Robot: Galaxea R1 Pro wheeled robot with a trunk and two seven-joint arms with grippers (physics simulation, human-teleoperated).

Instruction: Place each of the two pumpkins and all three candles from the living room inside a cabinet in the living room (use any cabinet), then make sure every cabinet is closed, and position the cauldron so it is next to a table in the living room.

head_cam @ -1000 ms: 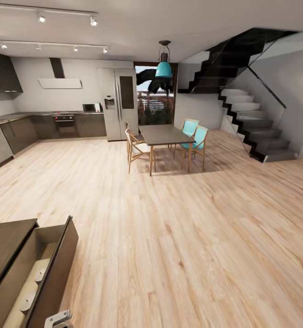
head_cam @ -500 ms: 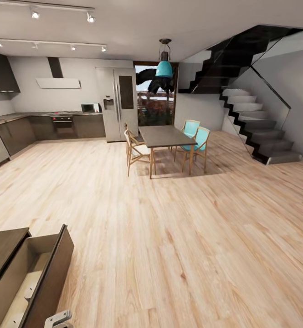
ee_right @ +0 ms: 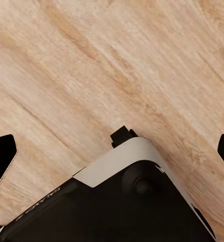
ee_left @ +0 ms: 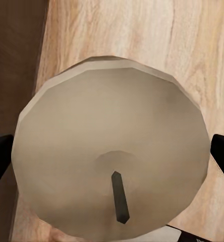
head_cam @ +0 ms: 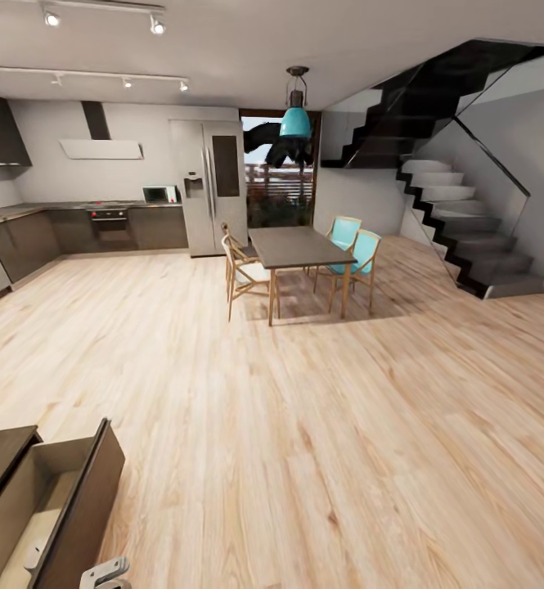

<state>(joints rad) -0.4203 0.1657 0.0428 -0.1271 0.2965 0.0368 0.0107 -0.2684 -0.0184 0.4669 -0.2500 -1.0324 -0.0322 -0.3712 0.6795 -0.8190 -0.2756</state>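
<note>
Wide bare wood floor (head_cam: 321, 425) ahead, nothing standing between here and the dining surface (head_cam: 298, 245) in the middle distance. Four chairs around it: two pale wood ones (head_cam: 243, 274) on one side, two turquoise ones (head_cam: 355, 249) on the other. One teal pendant lamp (head_cam: 294, 121) hanging above. Kitchen counters (head_cam: 26, 233), an oven (head_cam: 112, 222) and a tall fridge (head_cam: 210, 186) along the far wall; one dark staircase (head_cam: 468, 237) climbing at the right. Near the lower left corner, the dark-brown cabinet (head_cam: 2, 458) with one drawer (head_cam: 67, 507) pulled open, pale beige inside, one small grey cylinder (head_cam: 34, 557) lying in it. Left tool (ee_left: 112, 161) clamped on one grey-tan candle (ee_left: 107, 151), dark wick (ee_left: 119, 196) facing the wrist camera, black fingertips (ee_left: 0, 156) touching either side. Right tool (ee_right: 112, 151) spread apart over bare floor, gripping nothing.
</note>
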